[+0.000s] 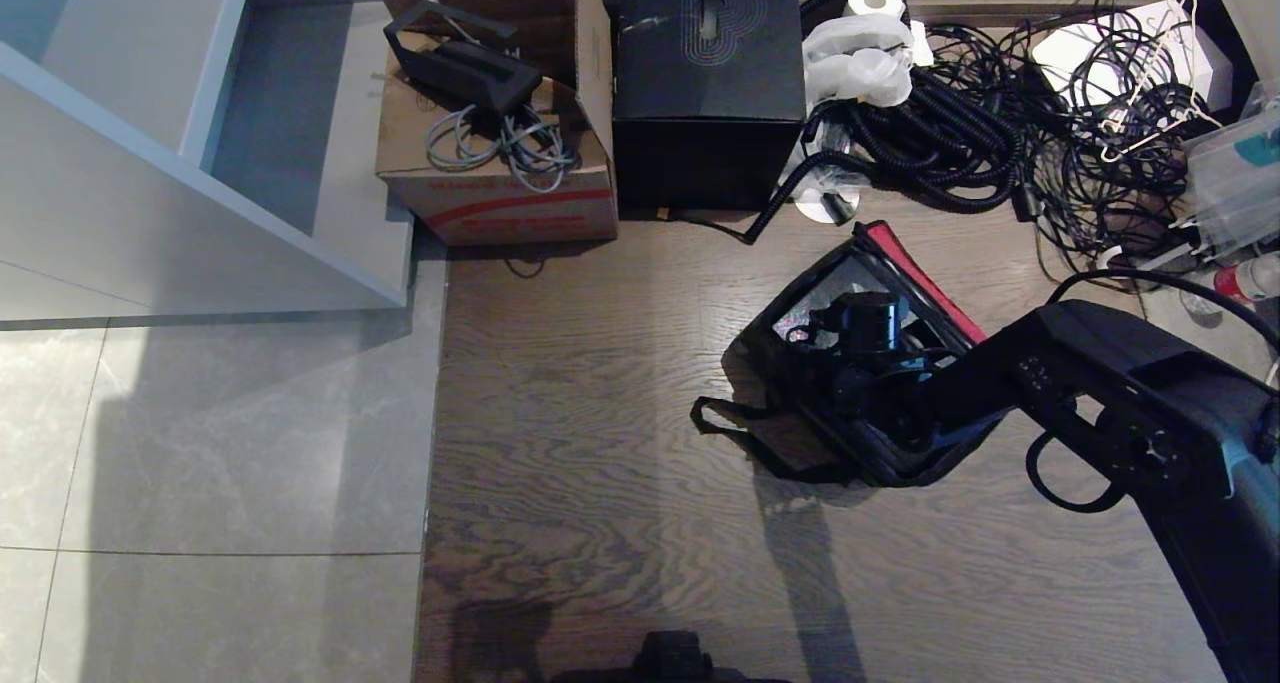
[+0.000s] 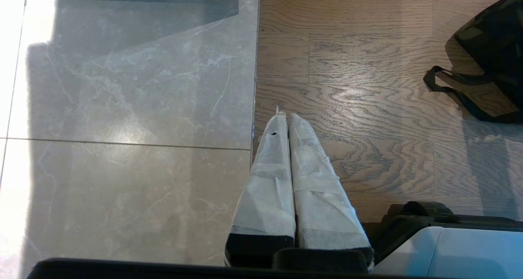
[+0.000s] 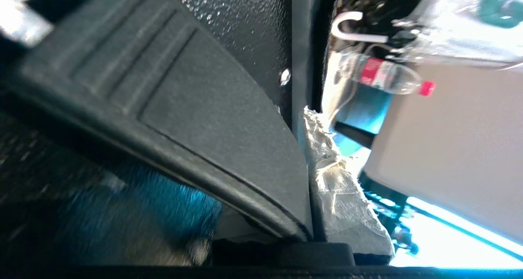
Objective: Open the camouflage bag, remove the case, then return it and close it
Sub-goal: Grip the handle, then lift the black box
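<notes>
No words to read anywhere here. The cardboard box (image 1: 500, 178) carries red printing on its front, too blurred to make out, and the big black box (image 1: 708, 53) shows only a swirl emblem on top.

Right hand (image 3: 310, 230) clamped tight, arm reaching forward; left hand (image 2: 286, 119) closed, parked.

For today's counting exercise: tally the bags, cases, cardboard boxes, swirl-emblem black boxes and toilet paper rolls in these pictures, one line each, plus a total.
Camouflage bag: 1
Case: 1
Cardboard box: 1
Black box: 1
Toilet paper roll: 1
Total: 5
</notes>
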Tool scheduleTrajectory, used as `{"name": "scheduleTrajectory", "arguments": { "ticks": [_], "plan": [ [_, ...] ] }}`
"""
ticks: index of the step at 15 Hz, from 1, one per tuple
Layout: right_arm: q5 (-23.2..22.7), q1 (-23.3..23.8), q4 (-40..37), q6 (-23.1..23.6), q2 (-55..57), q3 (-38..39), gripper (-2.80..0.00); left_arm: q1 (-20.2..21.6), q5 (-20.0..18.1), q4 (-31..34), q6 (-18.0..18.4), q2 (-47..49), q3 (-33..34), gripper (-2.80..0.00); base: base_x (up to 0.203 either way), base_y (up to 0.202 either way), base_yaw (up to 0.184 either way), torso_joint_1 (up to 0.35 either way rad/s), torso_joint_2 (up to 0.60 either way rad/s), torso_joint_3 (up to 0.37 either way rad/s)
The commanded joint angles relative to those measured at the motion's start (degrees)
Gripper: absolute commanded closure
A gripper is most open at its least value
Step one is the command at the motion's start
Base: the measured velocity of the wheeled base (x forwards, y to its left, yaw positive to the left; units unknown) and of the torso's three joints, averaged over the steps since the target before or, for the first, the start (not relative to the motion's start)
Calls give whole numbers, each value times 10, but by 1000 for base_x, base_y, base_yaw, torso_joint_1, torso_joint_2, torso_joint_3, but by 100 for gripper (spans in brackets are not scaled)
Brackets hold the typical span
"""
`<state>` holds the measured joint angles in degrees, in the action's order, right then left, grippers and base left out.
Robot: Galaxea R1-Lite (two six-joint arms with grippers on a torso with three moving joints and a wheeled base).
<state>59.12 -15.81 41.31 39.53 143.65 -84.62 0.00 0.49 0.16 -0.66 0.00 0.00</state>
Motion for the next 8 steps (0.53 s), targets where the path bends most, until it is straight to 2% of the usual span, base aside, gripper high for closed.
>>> {"name": "scheduleTrajectory", "arguments": {
  "ticks": [1,8],
  "plan": [
    [6,-23,7,-2,-65,27,0,0,0,0,0,-1,0,0,0,0,0,0,0,0],
    [10,-61,2,-1,-206,78,0,0,0,0,0,-1,0,0,0,0,0,0,0,0]
  ]
}}
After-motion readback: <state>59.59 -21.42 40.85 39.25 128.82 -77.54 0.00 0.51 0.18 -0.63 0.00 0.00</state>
